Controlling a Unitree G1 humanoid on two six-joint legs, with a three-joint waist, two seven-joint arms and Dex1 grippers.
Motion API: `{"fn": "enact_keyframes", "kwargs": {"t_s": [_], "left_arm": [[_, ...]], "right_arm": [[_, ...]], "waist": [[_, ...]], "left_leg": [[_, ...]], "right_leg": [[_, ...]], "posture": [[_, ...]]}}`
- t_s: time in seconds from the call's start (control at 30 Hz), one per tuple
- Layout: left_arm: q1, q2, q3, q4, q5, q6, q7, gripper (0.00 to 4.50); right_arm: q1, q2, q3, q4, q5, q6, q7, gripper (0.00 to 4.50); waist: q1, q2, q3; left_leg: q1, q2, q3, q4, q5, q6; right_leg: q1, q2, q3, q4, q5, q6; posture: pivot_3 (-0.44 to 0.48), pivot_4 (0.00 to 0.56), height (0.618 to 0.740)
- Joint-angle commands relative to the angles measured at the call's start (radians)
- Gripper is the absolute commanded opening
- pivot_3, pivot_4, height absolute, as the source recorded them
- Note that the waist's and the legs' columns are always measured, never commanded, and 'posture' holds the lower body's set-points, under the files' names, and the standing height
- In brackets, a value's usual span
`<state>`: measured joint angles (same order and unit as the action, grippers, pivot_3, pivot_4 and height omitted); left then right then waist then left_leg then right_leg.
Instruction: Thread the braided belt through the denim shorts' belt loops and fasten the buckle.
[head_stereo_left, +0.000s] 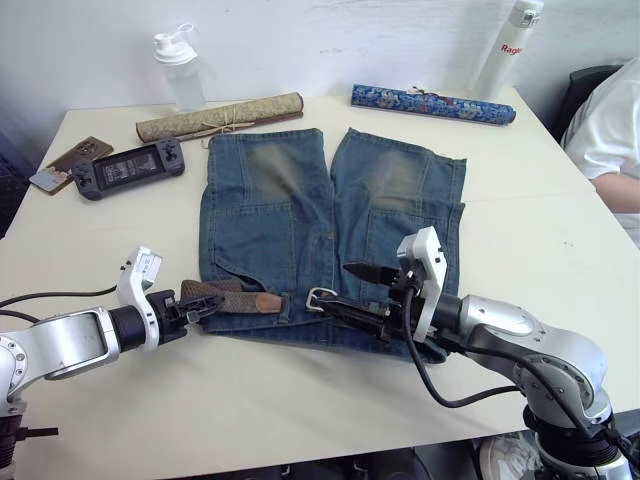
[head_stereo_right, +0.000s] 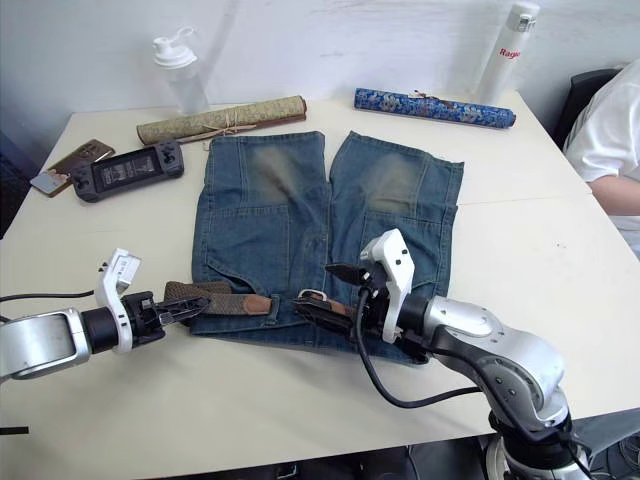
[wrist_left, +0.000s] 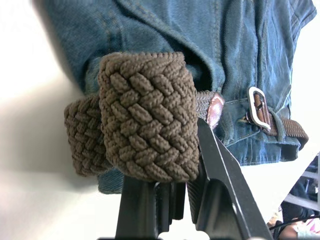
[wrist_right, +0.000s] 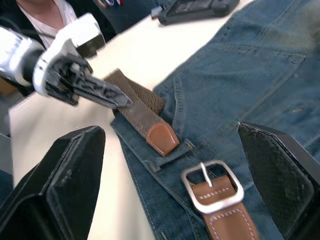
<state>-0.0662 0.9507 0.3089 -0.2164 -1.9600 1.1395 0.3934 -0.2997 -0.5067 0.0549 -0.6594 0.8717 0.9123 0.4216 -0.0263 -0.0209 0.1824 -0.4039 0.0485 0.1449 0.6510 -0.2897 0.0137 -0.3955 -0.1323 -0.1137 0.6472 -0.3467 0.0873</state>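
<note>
**Tip and buckle lie close, belt runs crosswise along the waistband**

You have the left gripper (head_stereo_left: 192, 308) clamped on the folded loop of the braided belt (wrist_left: 145, 115) at the robot's-left end of the waistband of the denim shorts (head_stereo_left: 300, 215), which lie flat mid-table with the legs pointing away. The belt's long axis runs left to right along the near hem. Its tan tip (wrist_right: 161, 137) rests on the denim just left of the buckle (wrist_right: 212, 186), apart from it, not yet through.

Your right gripper (head_stereo_left: 362, 292) hangs with jaws wide apart over the buckle, which lies between its fingers (wrist_right: 55, 185) and below them. That arm is nearer the buckle; the left is nearer the tip.

Count: one belt, one buckle, one pair of shorts, one belt loop (wrist_right: 167, 159) clearly visible between tip and buckle; others I cannot make out.
</note>
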Motion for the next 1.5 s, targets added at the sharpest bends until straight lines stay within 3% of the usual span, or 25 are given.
{"fn": "enact_keyframes", "kwargs": {"t_s": [0.03,0.2,0.33,0.5,0.73,1.0,1.33,1.5], "left_arm": [[-0.048,-0.177,0.059,-0.016,-0.012,-0.066,-0.035,0.00],[-0.063,-0.302,0.161,-0.009,-0.012,-0.075,-0.068,0.00],[-0.004,-0.272,0.200,-0.008,-0.012,-0.014,-0.208,0.00],[-0.001,-0.295,0.181,-0.049,-0.012,-0.030,-0.266,0.00],[-0.042,-0.406,0.123,-0.132,-0.012,-0.127,-0.167,0.00],[-0.077,-0.465,0.077,-0.182,-0.012,-0.188,-0.066,0.00],[-0.056,-0.436,0.064,-0.184,-0.012,-0.154,-0.119,0.00],[-0.042,-0.390,0.059,-0.172,-0.012,-0.143,-0.134,0.00]], "right_arm": [[-0.029,-0.052,0.150,-0.043,-0.252,-0.181,0.040,4.46],[-0.030,-0.057,0.327,0.020,-0.575,-0.450,0.049,4.46],[-0.066,-0.064,0.440,0.158,-0.886,-0.731,0.015,4.46],[-0.132,-0.046,0.483,0.308,-1.152,-0.935,-0.045,4.46],[-0.132,0.050,0.484,0.403,-1.268,-1.093,-0.097,4.46],[-0.140,0.094,0.415,0.434,-1.358,-1.135,-0.151,4.46],[-0.117,0.121,0.394,0.453,-1.399,-1.122,-0.128,0.04],[-0.113,0.129,0.383,0.456,-1.392,-1.129,-0.120,0.04]], "waist": [[0.000,0.002,0.000],[-0.002,-0.006,0.000],[-0.003,-0.006,0.000],[0.004,-0.006,0.000],[0.001,-0.006,0.000],[0.003,-0.006,0.000],[0.001,-0.006,0.000],[0.001,-0.006,0.000]], "left_leg": [[0.000,0.000,0.000,0.000,0.000,0.000],[0.000,0.001,0.000,0.001,0.002,-0.003],[0.001,0.001,0.001,0.002,0.002,-0.002],[0.001,0.000,0.000,0.005,0.002,-0.002],[0.001,0.001,-0.001,0.006,0.002,-0.002],[0.001,0.001,-0.002,0.008,0.002,-0.002],[0.001,0.001,-0.002,0.009,0.002,-0.002],[0.001,0.001,-0.002,0.009,0.002,-0.002]], "right_leg": [[0.000,0.000,0.000,0.000,0.000,0.000],[0.000,0.002,-0.001,0.002,0.000,0.000],[0.000,0.002,0.000,0.001,0.000,0.000],[0.001,0.001,0.000,0.003,0.000,0.000],[0.002,0.001,0.000,0.005,0.000,0.000],[0.002,0.001,0.000,0.006,0.000,0.000],[0.003,0.002,-0.001,0.006,0.000,0.000],[0.003,0.002,-0.001,0.006,0.000,0.000]], "posture": [[0.000,0.150,0.717],[0.000,0.150,0.717],[0.000,0.150,0.717],[0.000,0.150,0.717],[0.000,0.150,0.717],[0.000,0.150,0.717],[0.000,0.150,0.717],[0.000,0.150,0.717]]}}
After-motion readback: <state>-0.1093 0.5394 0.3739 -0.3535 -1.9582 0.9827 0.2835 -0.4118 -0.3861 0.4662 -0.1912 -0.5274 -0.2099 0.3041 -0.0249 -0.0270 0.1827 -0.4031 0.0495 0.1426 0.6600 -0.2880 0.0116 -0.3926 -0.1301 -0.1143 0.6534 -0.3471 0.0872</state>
